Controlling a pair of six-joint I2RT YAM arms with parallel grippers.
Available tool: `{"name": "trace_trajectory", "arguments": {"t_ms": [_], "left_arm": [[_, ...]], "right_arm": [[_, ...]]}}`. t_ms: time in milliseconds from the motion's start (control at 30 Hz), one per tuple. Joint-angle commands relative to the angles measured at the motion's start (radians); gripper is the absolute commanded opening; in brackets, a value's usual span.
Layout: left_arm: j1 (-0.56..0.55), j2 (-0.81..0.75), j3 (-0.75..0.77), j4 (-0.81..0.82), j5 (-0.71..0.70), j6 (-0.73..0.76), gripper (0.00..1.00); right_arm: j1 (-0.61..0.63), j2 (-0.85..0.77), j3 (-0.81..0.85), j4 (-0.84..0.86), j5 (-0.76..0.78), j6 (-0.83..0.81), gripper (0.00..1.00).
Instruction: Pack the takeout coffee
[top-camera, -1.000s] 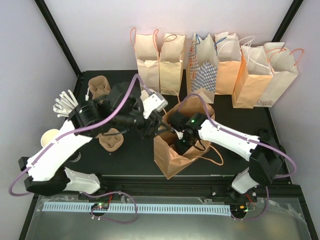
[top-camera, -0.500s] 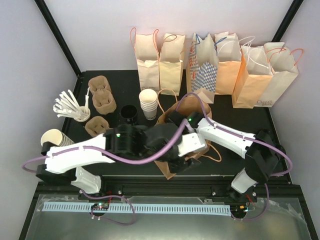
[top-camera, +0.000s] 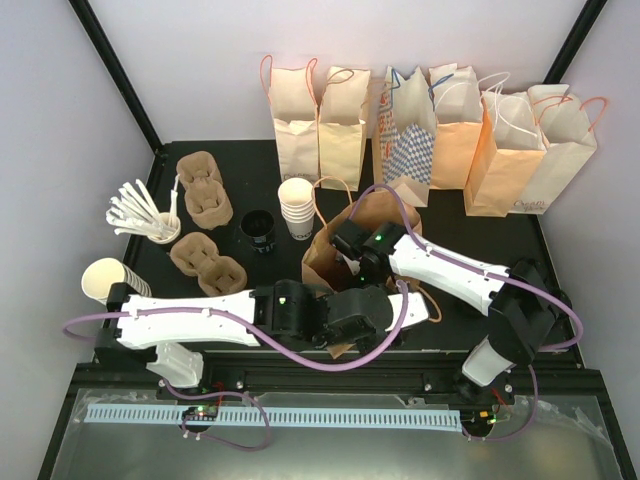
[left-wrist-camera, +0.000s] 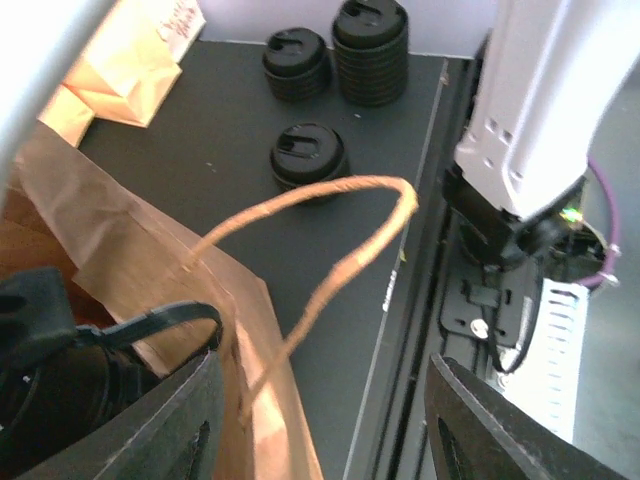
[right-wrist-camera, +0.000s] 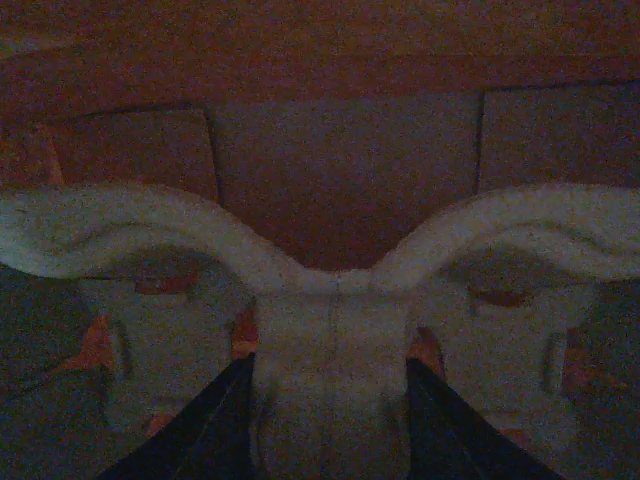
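takeout coffee: small white paper cup with a round black plastic lid. It is not visible in any view and I can't say where it sits. My guess is down in the bag, hidden.
bag: open brown paper bag (top-camera: 322, 262) with cord handles, mid-table, near the front edge.
right gripper (right-wrist-camera: 335, 425): deep in that bag. Fingers press both flanks of the centre rib of a pale moulded-pulp cup carrier (right-wrist-camera: 150, 235), which reads as clamped. The wells are too dark to check for a cup.
left gripper (left-wrist-camera: 325, 400): fingers spread wide, holding nothing, straddling the bag rim and handle loop (left-wrist-camera: 330, 240).
lone black lid (left-wrist-camera: 308, 155): on the table past the handle, before two black lid stacks (left-wrist-camera: 370, 45). No white wall shows under it, so probably not the coffee.
changed: a second ago the left arm reached the bag's left rim from the back. Now it lies low along the front edge, wrist at the bag's near side. The right arm is unchanged.
meaning: left looks set to steady the bag or take the handle. Packing is unconfirmed.
writing: the rightmost tan paper bag (top-camera: 555, 165) in the back row has print that seems to start "Ocean". The rest is too small.
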Motion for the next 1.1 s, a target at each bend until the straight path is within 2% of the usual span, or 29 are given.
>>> {"name": "trace_trajectory", "arguments": {"t_ms": [0,367,533,567,733,833,1067], "left_arm": [[-0.004,0.026,0.021,0.084,-0.136,0.027,0.58],[0.000,0.057,-0.065,0.258,-0.102,0.135,0.59],[0.018,0.087,-0.066,0.285,-0.075,0.160,0.56],[0.023,0.095,-0.054,0.277,-0.080,0.162,0.54],[0.036,0.109,0.032,0.237,-0.071,0.168,0.24],[0.037,0.087,0.071,0.239,-0.013,0.148,0.04],[0.037,0.016,0.082,0.289,0.077,0.100,0.01]], "right_arm": [[0.006,0.005,0.027,0.003,-0.004,-0.014,0.39],[0.006,0.012,0.041,-0.008,-0.008,-0.024,0.39],[0.006,0.018,0.046,-0.013,-0.008,-0.027,0.39],[0.007,0.018,0.047,-0.014,-0.007,-0.026,0.39],[0.006,0.020,0.044,-0.012,-0.005,-0.026,0.39],[0.007,0.022,0.042,-0.008,-0.008,-0.030,0.39],[0.007,0.027,0.043,-0.009,0.004,-0.035,0.39]]}}
